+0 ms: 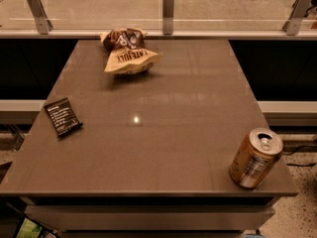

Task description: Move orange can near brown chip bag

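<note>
The orange can (255,157) stands upright at the table's front right corner, close to the edge, its silver top with pull tab facing up. The brown chip bag (127,51) lies at the far side of the table, left of centre, dark brown above and cream-yellow below with dark lettering. The two are far apart, diagonally across the table. The gripper is out of view; no part of the arm shows.
A small flat black packet (62,116) lies near the table's left edge. The brown table top (158,118) ends in a front edge just below the can. A glass rail with metal posts (168,4) runs behind the table.
</note>
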